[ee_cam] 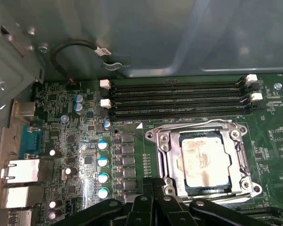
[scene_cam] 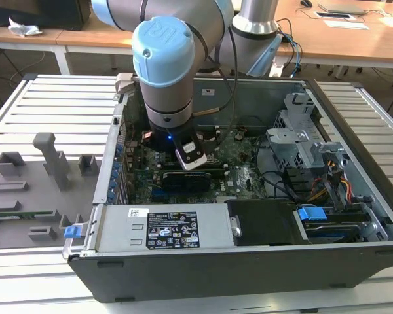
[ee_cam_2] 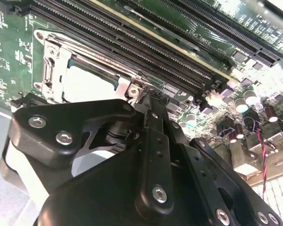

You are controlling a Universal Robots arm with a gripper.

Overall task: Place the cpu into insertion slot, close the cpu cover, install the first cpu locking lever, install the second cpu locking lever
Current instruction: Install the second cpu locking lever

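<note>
The cpu [ee_cam: 202, 159] lies flat in the insertion slot [ee_cam: 247, 188], its pale metal top smeared with a tan stain. The silver cpu cover [ee_cam: 167, 160] is down over it, framing its edges. In both wrist views my gripper [ee_cam: 153, 182] has its black fingers [ee_cam_2: 153, 122] pressed together at a corner of the socket, just off the cover's rim, with nothing seen between them. The second wrist view shows the cpu [ee_cam_2: 85, 84] and cover [ee_cam_2: 54, 70] just beyond the fingertips. In the exterior view the arm's wrist [scene_cam: 167, 78] reaches down into the open computer case [scene_cam: 203, 275].
Long black memory slots [ee_cam: 179, 96] run beside the socket. Capacitors [ee_cam: 103, 162] and rear ports [ee_cam: 21, 170] stand on its other side. The case holds a labelled power supply [scene_cam: 160, 227], a black graphics card [scene_cam: 190, 178] and a drive cage [scene_cam: 301, 144]. A grey fixture tray [scene_cam: 39, 190] sits outside.
</note>
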